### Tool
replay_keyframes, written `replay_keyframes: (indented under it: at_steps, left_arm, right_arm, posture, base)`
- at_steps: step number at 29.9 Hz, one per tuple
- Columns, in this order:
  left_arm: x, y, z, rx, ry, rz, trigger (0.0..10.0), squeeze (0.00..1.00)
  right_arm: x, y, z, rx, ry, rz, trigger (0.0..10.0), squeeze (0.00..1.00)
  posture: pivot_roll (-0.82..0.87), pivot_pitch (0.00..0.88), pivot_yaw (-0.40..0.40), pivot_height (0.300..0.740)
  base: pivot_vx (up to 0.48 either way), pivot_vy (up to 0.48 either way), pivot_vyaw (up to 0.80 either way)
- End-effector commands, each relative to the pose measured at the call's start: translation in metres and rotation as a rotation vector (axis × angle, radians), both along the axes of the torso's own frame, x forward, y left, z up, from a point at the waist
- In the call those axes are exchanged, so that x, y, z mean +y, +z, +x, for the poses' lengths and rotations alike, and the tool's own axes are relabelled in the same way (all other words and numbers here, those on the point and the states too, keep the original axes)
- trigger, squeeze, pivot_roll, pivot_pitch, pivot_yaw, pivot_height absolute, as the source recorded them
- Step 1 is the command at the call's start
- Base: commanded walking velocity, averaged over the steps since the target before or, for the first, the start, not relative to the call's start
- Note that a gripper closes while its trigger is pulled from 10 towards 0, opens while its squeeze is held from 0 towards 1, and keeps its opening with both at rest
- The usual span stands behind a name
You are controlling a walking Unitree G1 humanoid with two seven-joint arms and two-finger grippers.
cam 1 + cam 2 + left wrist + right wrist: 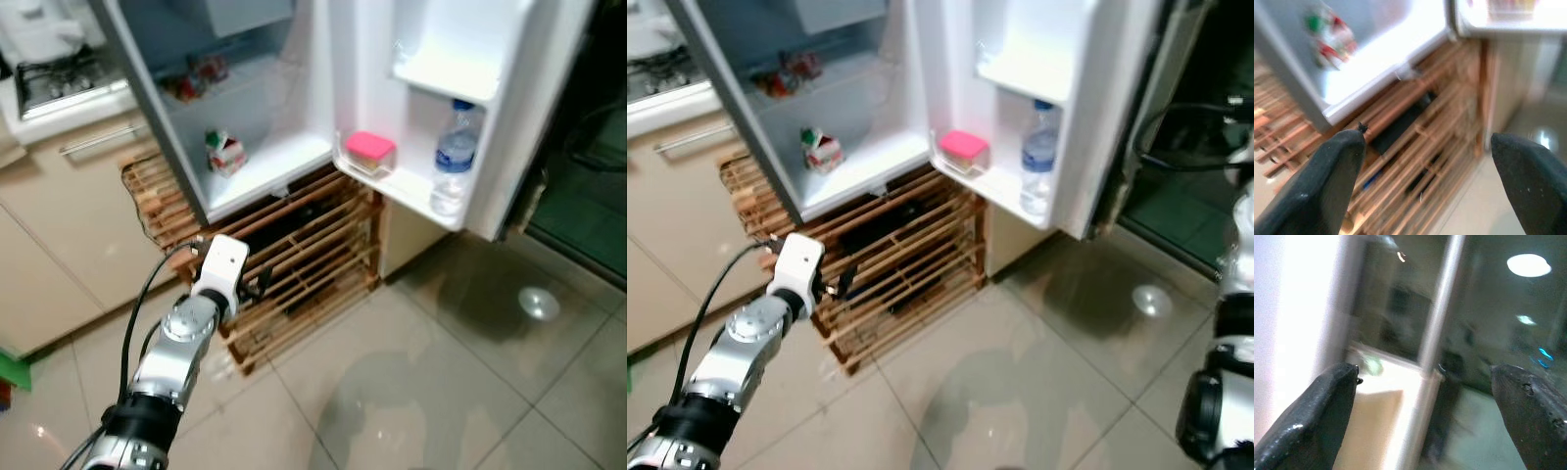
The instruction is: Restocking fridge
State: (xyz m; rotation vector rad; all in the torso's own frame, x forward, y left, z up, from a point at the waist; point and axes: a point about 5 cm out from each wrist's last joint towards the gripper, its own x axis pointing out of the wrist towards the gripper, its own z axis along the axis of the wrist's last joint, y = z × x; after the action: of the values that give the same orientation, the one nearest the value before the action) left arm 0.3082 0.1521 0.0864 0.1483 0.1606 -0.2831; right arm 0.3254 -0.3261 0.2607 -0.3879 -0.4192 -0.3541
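The fridge stands open, its white door (509,117) swung out to the right. On the door's lower shelf stand a clear water bottle (454,157) and a pink-lidded box (369,147). A small red, white and green carton (224,153) sits on the bottom shelf inside, with red packets (196,76) on the shelf above. My left gripper (257,283) is raised in front of the wooden pallet (313,255) under the fridge, below the carton. In the left wrist view the left gripper (1430,186) is open and holds nothing. The right gripper (1425,416) is open and empty; its arm (1229,392) hangs at the right edge.
A stove (59,78) and beige cabinets (59,235) lie to the left of the fridge. Glossy tiled floor (441,392) spreads in front. A dark doorway (588,196) opens behind the fridge door. A black cable (147,294) runs along my left arm.
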Motion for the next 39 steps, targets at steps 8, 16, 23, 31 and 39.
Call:
replay_keyframes:
  at_steps: [8, 16, 23, 31, 39]
  left_arm:
    - [-0.035, 0.042, 0.002, -0.185, -0.092, -0.143, 10.0, 0.00]
    - [-0.032, 0.045, 0.014, -0.163, -0.024, -0.163, 10.0, 0.00]
    - [-0.029, 0.038, 0.017, -0.123, 0.027, -0.176, 10.0, 0.00]
    - [-0.034, 0.044, 0.018, -0.159, -0.008, -0.188, 10.0, 0.00]
    - [-0.042, 0.045, 0.020, -0.166, -0.044, -0.188, 10.0, 0.00]
  right_arm:
    - [0.018, -0.053, -0.040, 0.041, -0.103, 0.145, 10.0, 0.03]
    - [0.019, -0.060, -0.054, 0.078, -0.191, 0.163, 10.0, 0.04]
    - [0.001, -0.035, -0.064, 0.020, -0.249, 0.125, 10.0, 0.05]
    - [0.002, -0.045, -0.080, 0.031, -0.312, 0.156, 10.0, 0.09]
    - [0.007, -0.058, -0.086, 0.078, -0.326, 0.165, 10.0, 0.12]
  posture:
    - [-0.20, 0.000, 0.140, 0.740]
    - [-0.21, 0.000, 0.138, 0.740]
    - [-0.22, 0.000, 0.147, 0.740]
    - [-0.23, 0.000, 0.143, 0.740]
    - [-0.25, 0.000, 0.154, 0.740]
  base:
    - [0.000, -0.465, 0.00]
    - [0.000, -0.460, 0.00]
    - [0.000, -0.063, 0.10]
    - [0.000, 0.000, 0.72]
    - [0.000, 0.000, 0.70]
